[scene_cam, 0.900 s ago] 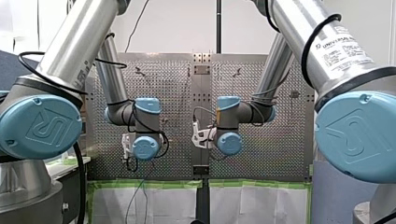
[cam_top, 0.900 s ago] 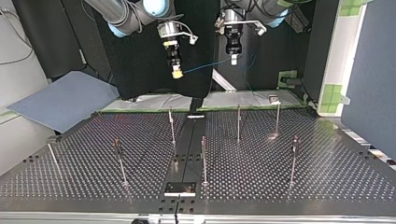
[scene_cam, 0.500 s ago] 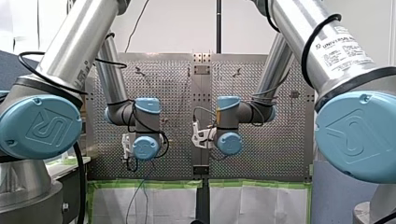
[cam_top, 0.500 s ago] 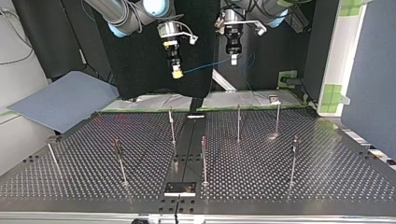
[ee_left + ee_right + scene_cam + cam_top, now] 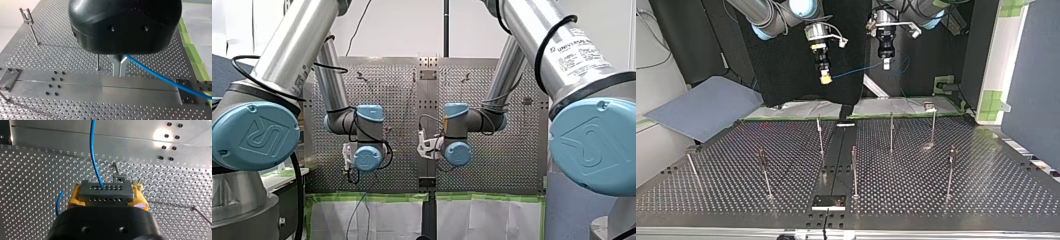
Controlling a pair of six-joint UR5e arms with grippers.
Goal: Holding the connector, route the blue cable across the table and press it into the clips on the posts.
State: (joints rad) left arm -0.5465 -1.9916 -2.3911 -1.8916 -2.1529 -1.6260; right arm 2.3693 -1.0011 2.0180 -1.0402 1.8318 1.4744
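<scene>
the connector [image 5: 105, 195] is a small grey block with two rows of holes in its face, clamped level between the yellow pads [image 5: 75, 197] of the right gripper [image 5: 107, 188]. the cable [image 5: 94, 155], thin and blue, enters one hole of the upper row and runs straight ahead of that gripper. a short loose blue end curls beside one pad. in the top view the cable spans the upper middle of the frame, rising slightly rightward to the left gripper [image 5: 886, 63], whose metal fingers [image 5: 119, 67] pinch it. seven thin posts [image 5: 854, 170] stand upright across the lower half of that frame, some topped by a small forked clip [image 5: 26, 15]. the cable hangs well above them.
</scene>
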